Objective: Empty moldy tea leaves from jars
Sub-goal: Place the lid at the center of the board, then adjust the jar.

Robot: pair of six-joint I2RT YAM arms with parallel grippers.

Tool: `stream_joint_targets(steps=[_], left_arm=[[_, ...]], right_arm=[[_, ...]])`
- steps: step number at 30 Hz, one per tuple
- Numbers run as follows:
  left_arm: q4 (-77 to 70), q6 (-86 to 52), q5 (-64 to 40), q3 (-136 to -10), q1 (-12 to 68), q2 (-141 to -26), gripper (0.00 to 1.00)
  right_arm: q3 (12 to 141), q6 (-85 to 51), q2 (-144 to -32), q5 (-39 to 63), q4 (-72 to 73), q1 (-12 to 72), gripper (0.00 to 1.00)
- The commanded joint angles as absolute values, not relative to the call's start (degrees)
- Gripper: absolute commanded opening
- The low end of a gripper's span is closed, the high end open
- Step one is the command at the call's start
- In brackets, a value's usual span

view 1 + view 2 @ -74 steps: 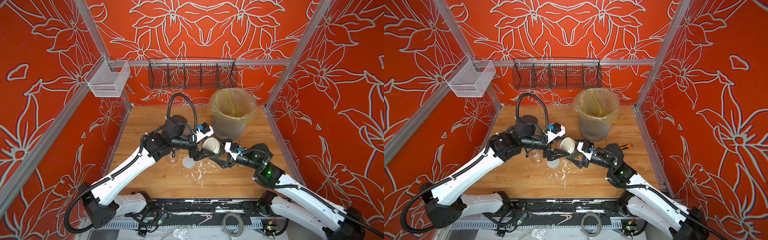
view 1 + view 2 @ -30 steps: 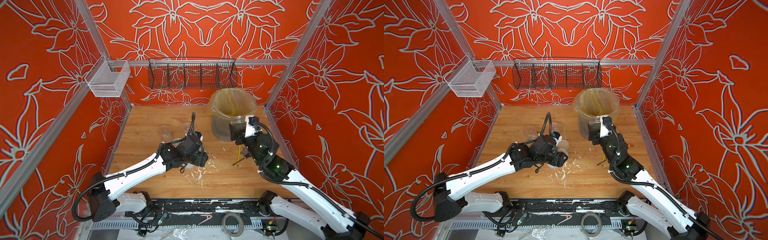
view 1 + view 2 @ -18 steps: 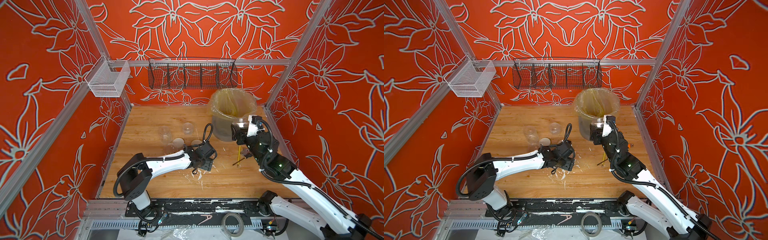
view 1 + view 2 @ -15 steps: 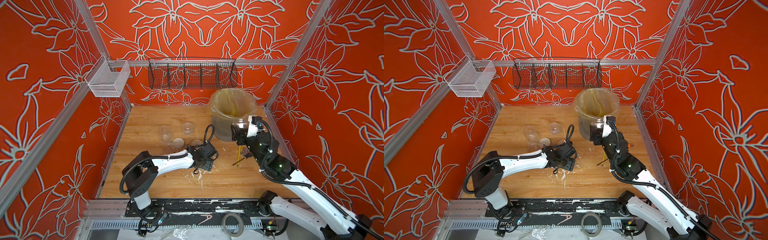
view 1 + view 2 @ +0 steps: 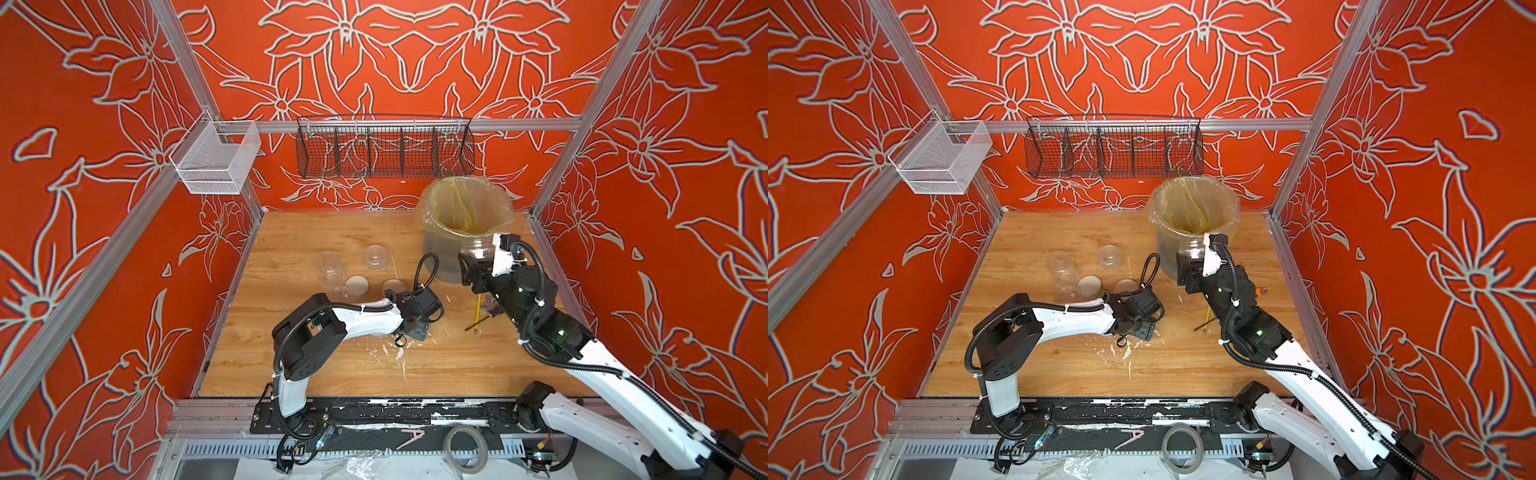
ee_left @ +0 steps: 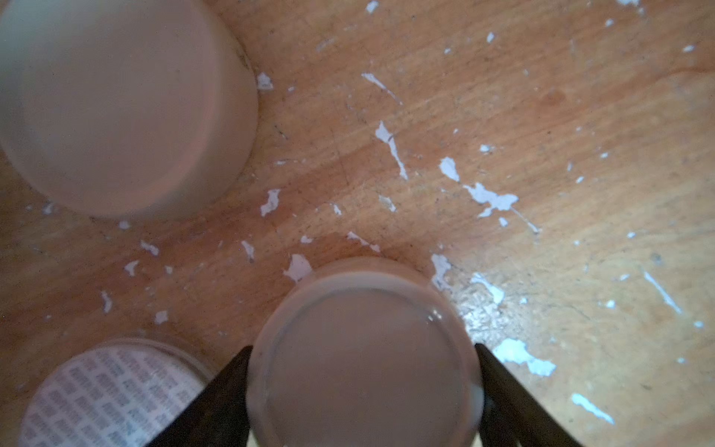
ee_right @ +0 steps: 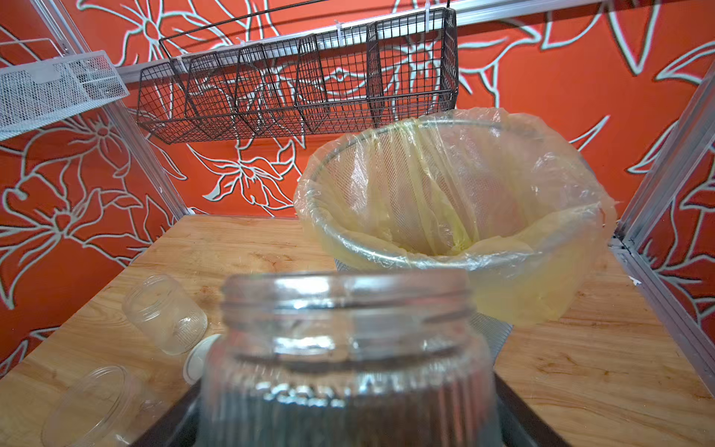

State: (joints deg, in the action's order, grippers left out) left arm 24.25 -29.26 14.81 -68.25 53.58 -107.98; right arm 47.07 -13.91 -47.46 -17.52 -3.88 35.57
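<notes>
Right tool: clamped on open jar, tea leaves inside.
Left tool: closed on lid.
Pour: mouth needed to clear bin rim before tipping.

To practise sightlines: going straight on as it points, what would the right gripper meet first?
Probably the lined rim of the bin, with the jar held in the right gripper touching first; depth is unclear.
</notes>
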Motion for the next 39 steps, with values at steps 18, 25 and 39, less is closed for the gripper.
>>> stream_joint_targets(steps=[18, 25, 39], left_arm=[[25.7, -29.7, 10.1, -66.3, 52.7, -92.4, 0.97], [21.6, -32.1, -2.1, -66.1, 46.6, -77.7, 0.99], [11.5, -33.8, -29.8, -73.5, 41.7, -72.5, 1.0]], right_arm=[[46.9, -14.0, -47.4, -15.9, -0.5, 35.1, 0.19], [44.1, -9.6, -46.8, -4.2, 6.1, 35.2, 0.19], [45.1, -6.3, -51.8, 23.4, 13.0, 35.3, 0.19]])
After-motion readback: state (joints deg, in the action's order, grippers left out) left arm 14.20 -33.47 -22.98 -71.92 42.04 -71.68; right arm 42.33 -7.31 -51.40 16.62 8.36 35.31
